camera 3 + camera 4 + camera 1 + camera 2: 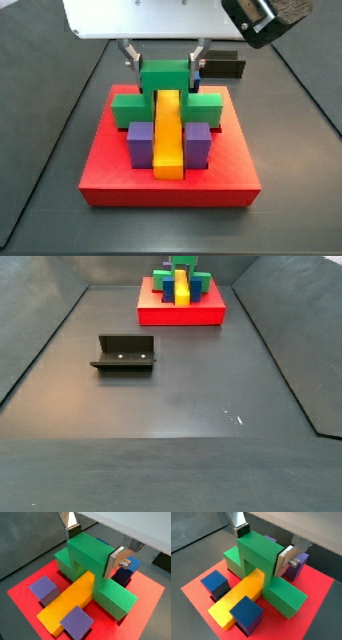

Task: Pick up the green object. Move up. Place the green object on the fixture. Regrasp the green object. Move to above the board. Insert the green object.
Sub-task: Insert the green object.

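**Q:** Why grab it by the top block?

**Me:** My tool (261, 547) pinches the green piece's (261, 572) raised centre so its arms stay free, straddling the yellow bar (238, 599) on the red board (314, 607).

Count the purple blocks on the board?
2. In a side view, one purple block sits on one side of the yellow bar and the other opposite it, both on the red board. The pincer flanks the green object behind them.
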